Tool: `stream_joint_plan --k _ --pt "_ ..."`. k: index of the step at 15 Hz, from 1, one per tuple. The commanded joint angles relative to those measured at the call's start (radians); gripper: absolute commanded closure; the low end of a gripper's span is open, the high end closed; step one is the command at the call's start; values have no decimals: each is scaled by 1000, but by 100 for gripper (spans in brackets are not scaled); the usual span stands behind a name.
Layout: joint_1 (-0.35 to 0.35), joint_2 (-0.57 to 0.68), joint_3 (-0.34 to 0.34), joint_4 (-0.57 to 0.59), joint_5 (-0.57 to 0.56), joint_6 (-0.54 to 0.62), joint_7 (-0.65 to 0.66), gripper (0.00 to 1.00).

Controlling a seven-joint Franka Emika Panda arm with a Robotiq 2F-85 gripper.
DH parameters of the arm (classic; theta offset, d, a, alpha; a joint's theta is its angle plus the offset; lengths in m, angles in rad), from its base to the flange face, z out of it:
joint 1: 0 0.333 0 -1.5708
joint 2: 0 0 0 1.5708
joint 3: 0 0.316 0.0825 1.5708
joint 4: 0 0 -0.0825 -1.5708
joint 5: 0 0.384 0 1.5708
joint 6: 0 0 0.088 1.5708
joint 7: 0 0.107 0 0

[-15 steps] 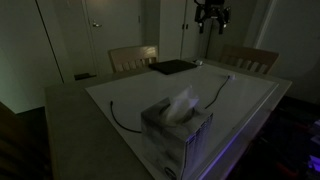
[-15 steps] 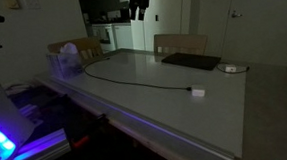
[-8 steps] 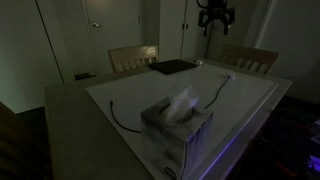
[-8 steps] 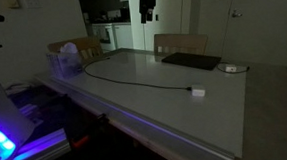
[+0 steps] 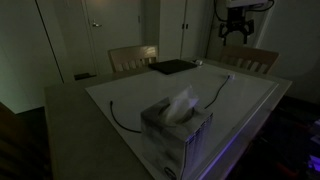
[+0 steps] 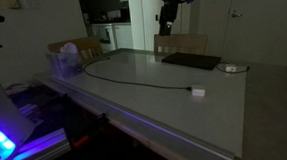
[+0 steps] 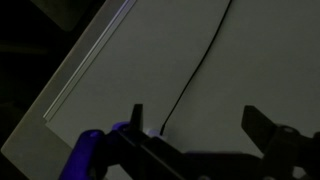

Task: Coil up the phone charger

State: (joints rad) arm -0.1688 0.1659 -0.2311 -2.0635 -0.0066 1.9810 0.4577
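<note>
**Inspector:** Markings first. Anything legible?

**Assistant:** The room is dim. Any print on the tissue box (image 5: 178,128) is too dark and small to read in both exterior views, and the flat black pad (image 6: 190,61) shows plain.

**Inspector:** Condition of the phone charger (image 6: 144,82)?

**Assistant:** It is a thin dark cable lying loose and uncoiled on the counter (image 6: 156,114). It is laid out in one long line, with a bend near the tissue box. At the far end sits its small white plug block (image 6: 197,91), just short of the pad but apart from it. In the wrist view the cable (image 7: 195,70) crosses the pale surface as a single, slightly curved dark line.

**Inspector:** And the end effector (image 5: 236,38)?

**Assistant:** It is raised well above the counter, near the edge where the chair (image 5: 250,58) stands. Its jaws are spread wide and hold nothing. In the wrist view the two fingers (image 7: 135,115) stand far apart, and the cable lies on the counter beneath them, clear of contact.

**Inspector:** Other items?

**Assistant:** A white tissue stands out of the top of the tissue box.
</note>
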Motion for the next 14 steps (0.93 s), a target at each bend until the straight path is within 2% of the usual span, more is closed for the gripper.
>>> stream_joint_plan --k 1,2,4,6,10,14 --pt "-62 43 0 -4 164 20 -188 0" --pt "-39 25 -10 1 88 0 -99 0" --pt "-55 41 -11 1 138 1 -161 0" --pt "-45 37 -9 -9 115 24 -145 0" --pt "-20 68 -17 -27 -42 263 -84 0" --pt "-32 101 -28 -27 -61 374 -91 0"
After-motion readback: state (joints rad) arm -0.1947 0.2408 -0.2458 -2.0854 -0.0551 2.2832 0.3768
